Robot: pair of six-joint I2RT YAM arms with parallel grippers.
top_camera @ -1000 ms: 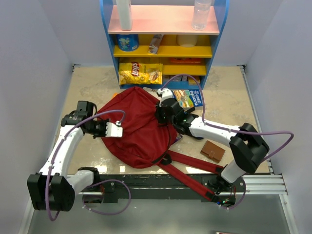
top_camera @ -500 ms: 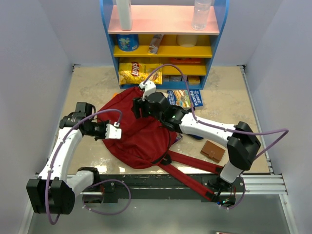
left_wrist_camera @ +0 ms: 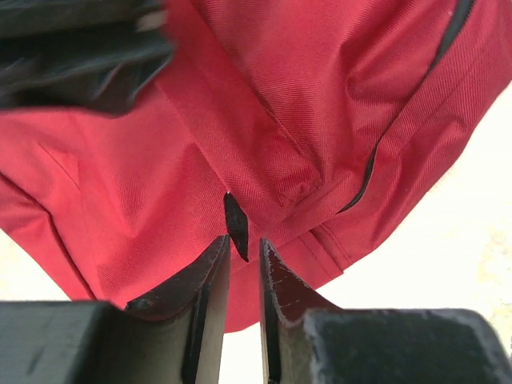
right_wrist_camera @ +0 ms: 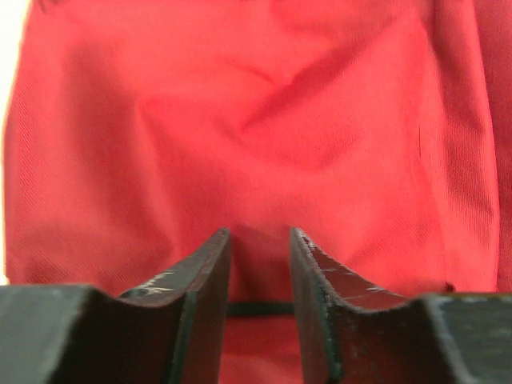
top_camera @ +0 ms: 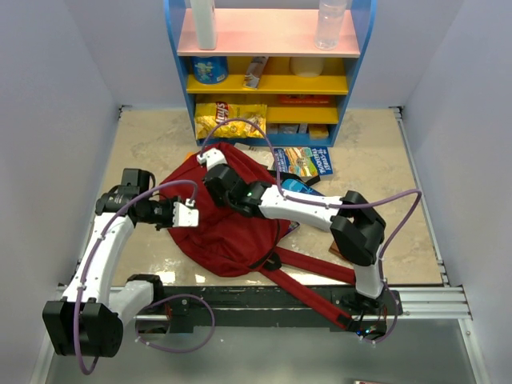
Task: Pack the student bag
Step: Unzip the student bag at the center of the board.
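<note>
Nearest the arm bases, the shoulder straps trail off the front edge of the bench. Behind them the student bag lies slumped in the middle of the bench, with both arms reaching onto it.

The left gripper sits at the bag's left edge. Its jaws are parted by only a narrow slit, and a small dark zip tab stands at the mouth of that slit. The jaws do not look to be pinching the tab. If they spread further, the tab will likely flop away and the zip will have to be found again.

The right gripper hangs over the far-left part of the bag with its jaws partly apart. Red cloth lies below them and nothing is held. Closing here could catch both layers of fabric at once, so the bag would lift shut instead of opening. The right forearm lies across the bag, and its looping cable could snag as the arm swings.

I cannot see whether anything is inside the bag. A blue item is half hidden under the right forearm and too covered to name. Beyond it lies a book. At the far end stands the shelf unit, with a crisp packet on its lower shelf
</note>
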